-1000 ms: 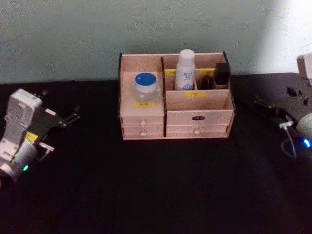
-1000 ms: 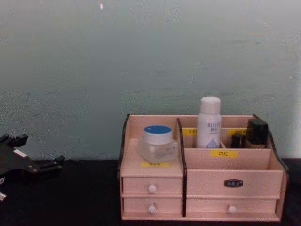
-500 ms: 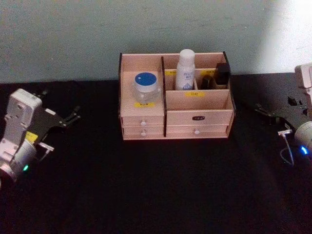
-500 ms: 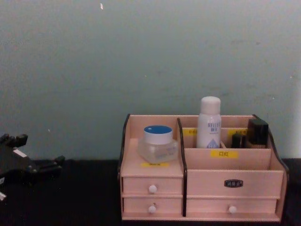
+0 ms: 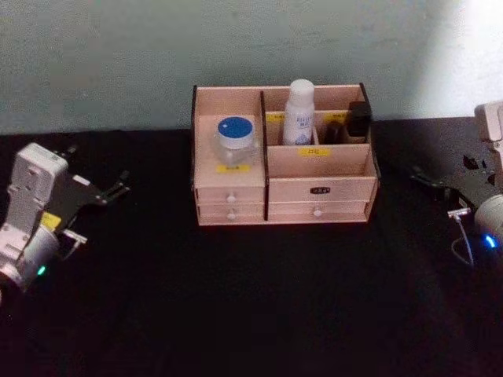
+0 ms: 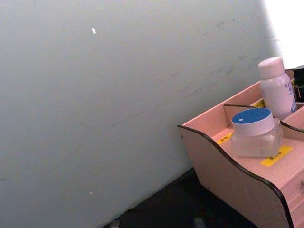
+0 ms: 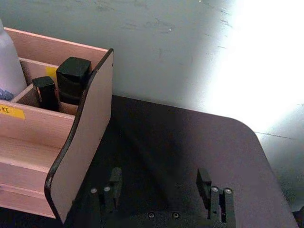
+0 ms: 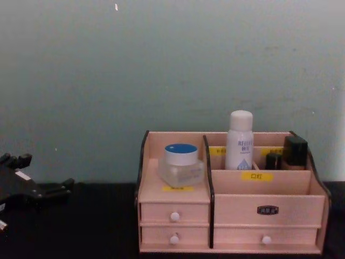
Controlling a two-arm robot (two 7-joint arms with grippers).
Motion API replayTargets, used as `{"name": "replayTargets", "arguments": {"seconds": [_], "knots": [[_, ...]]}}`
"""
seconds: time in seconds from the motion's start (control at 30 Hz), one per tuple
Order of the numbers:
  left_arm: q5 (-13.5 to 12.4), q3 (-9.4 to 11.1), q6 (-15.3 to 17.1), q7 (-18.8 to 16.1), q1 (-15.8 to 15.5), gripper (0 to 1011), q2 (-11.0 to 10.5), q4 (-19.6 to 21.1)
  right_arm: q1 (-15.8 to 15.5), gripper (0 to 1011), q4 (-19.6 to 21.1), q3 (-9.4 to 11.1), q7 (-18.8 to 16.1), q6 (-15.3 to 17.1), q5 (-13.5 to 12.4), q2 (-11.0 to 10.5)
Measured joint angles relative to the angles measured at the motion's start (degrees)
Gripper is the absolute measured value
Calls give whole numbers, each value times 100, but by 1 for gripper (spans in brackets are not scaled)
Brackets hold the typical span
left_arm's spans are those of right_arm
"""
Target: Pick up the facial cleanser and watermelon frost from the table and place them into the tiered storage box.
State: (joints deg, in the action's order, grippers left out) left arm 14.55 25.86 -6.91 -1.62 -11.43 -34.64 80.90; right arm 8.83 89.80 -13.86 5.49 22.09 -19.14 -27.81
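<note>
Head view: facial cleanser and watermelon frost already stand inside the tiered storage box; both placements look done. Left pincer and right pincer hover open, empty, above the counter; nothing seems left to do.

The pale pinkish-beige wooden storage box is showing a smooth matt finish. The squat clear glass-like jar is glinting slightly; the tall white plastic bottle is looking smooth. The black table covering is looking matt, cloth-like.

facial cleanser cut off; yellow labels unreadable
</note>
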Motion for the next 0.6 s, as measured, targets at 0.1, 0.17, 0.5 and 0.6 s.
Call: {"name": "replayTargets", "arguments": {"seconds": [0.1,0.17,0.5,0.6], "knots": [[0,0,0,0,0,1001,0,0,1,1003,2,-2,-2,1,-1,-1],[0,0,0,0,0,1001,0,0,2,1003,3,-3,-3,2,-2,-2],[0,0,0,0,0,1001,0,0,7,1003,6,-6,-4,2,-6,-7],[0,0,0,0,0,1001,0,0,6,1003,6,-6,-4,2,-8,-8]]}}
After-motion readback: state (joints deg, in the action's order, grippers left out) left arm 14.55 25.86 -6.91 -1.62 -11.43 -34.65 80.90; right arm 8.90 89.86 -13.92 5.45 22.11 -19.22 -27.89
